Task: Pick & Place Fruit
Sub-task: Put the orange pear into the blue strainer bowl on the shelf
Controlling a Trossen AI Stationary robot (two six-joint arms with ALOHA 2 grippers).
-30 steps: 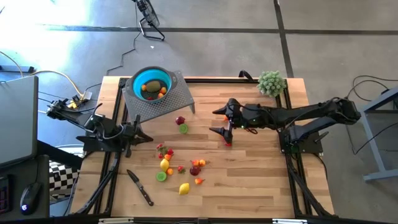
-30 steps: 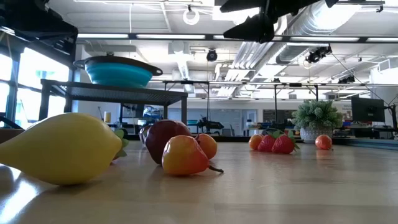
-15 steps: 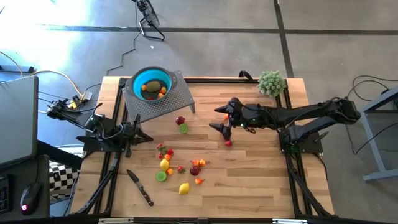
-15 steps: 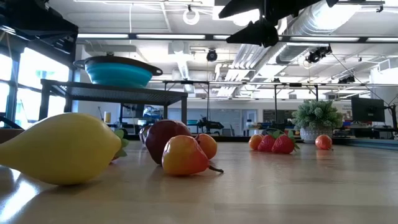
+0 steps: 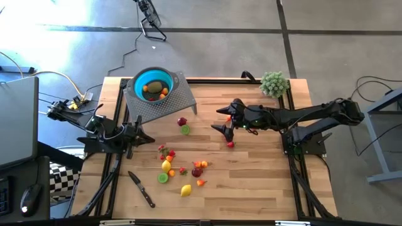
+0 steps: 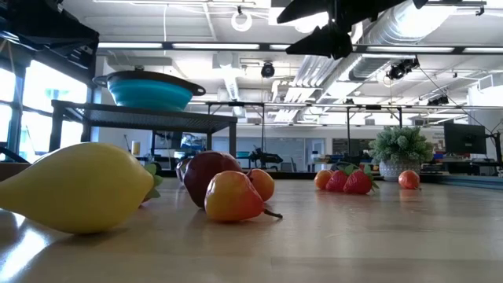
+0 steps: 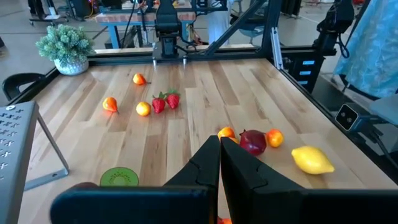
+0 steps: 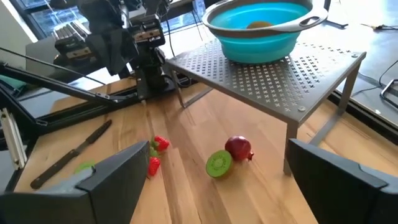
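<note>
Two arms in the high view. Left gripper (image 5: 146,139) is parked near the table's left edge, fingers pinched together with nothing between them. Right gripper (image 5: 221,122) hangs over mid-table, spread wide and empty, a small red fruit (image 5: 230,144) just beside its lower finger. Teal bowl (image 5: 152,85) sits on a perforated metal stand (image 5: 179,95) at the back left with about five fruits inside. Loose on the wood: a maroon fruit (image 5: 182,121) touching a green kiwi slice (image 5: 185,130), plus a front cluster of roughly a dozen, including a lemon (image 5: 186,190). One knife (image 5: 141,189), one plant ball (image 5: 274,83).

Low view: right gripper's fingers are up at the top, well clear of the table; lemon closest, bowl raised on its stand.

Left wrist view: fingers closed. Ten pieces count here: two strawberries (image 7: 165,101), five orange-to-red pieces, one maroon fruit, the lemon, the kiwi slice.

Right wrist view: fingers apart; maroon fruit and kiwi slice lie ahead, stand leg close by.

My read: the step is approach for a pick. Centre one fruit between the fingers, descend straight, avoid nudging neighbours or the stand leg, close gently since round pieces roll.
</note>
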